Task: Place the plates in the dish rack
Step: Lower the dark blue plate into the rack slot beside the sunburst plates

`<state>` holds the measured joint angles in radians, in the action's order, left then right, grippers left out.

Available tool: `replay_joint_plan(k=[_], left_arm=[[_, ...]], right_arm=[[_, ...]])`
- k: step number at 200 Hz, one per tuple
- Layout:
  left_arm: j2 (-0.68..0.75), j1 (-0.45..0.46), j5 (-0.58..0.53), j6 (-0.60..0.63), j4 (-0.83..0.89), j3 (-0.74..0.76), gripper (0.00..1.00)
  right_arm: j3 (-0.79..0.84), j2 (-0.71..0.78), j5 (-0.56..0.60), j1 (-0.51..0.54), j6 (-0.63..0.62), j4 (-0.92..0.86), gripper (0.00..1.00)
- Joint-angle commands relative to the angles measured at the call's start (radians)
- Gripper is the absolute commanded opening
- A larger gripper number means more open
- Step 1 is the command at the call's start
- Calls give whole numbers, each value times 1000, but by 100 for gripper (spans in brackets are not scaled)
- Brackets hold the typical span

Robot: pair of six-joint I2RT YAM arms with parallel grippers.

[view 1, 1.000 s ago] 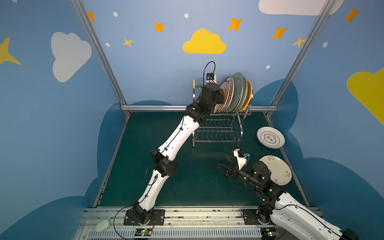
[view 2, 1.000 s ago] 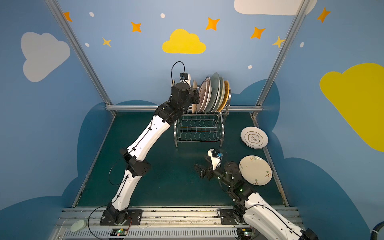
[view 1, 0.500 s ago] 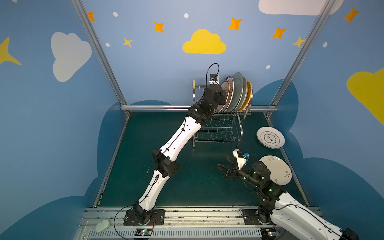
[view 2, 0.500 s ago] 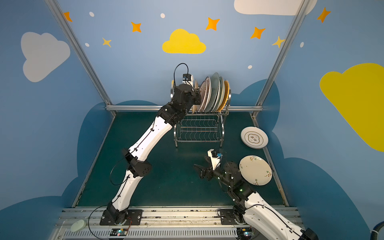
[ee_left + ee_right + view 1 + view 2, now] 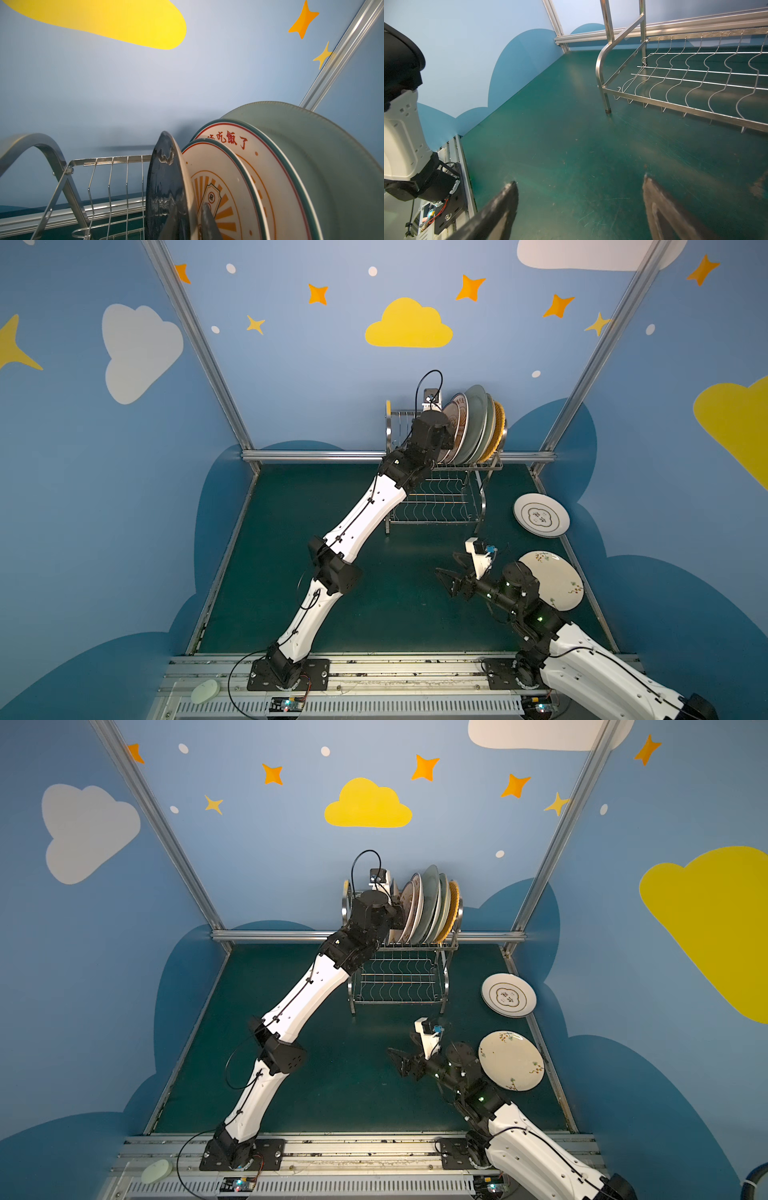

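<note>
The dish rack (image 5: 436, 497) (image 5: 399, 979) stands at the back of the green table. Its upper tier holds several upright plates: a black plate (image 5: 166, 197), two sunburst plates (image 5: 224, 187), a grey-green one (image 5: 332, 166) and an orange woven one (image 5: 498, 423). My left gripper (image 5: 188, 209) (image 5: 448, 438) straddles the black plate, which stands in a slot. One finger (image 5: 208, 222) sits a little off its pale back; the other is in front of its dark glossy face. My right gripper (image 5: 446, 564) (image 5: 579, 179) hovers open over bare table in front of the rack, holding nothing.
Two plates lie flat at the right: a white one with a ringed emblem (image 5: 541, 515) (image 5: 508, 995) and a floral one (image 5: 555, 583) (image 5: 511, 1060) beside my right arm. The rack's wavy lower shelf (image 5: 695, 83) holds nothing. Free slots (image 5: 118, 187) remain left of the black plate.
My left wrist has shifted slightly at the rack's upper tier and its jaws have eased off the black plate. The right arm has not moved.
</note>
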<state>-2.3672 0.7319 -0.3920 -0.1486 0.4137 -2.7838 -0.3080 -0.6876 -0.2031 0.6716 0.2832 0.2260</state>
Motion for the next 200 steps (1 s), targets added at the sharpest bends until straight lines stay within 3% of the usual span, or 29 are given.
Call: replay_joint_plan(k=[1, 58, 166, 200], left_arm=[[-14, 1, -15, 12, -23, -28, 21], [1, 3, -1, 8, -21, -28, 33], [65, 3, 44, -5, -3, -27, 64], [87, 5, 71, -23, 12, -28, 77]], right_arm=[[-29, -4, 4, 7, -7, 4, 92], [-31, -2, 7, 8, -9, 2, 91], [-34, 0, 8, 9, -9, -5, 91], [-34, 2, 9, 9, -9, -7, 91]])
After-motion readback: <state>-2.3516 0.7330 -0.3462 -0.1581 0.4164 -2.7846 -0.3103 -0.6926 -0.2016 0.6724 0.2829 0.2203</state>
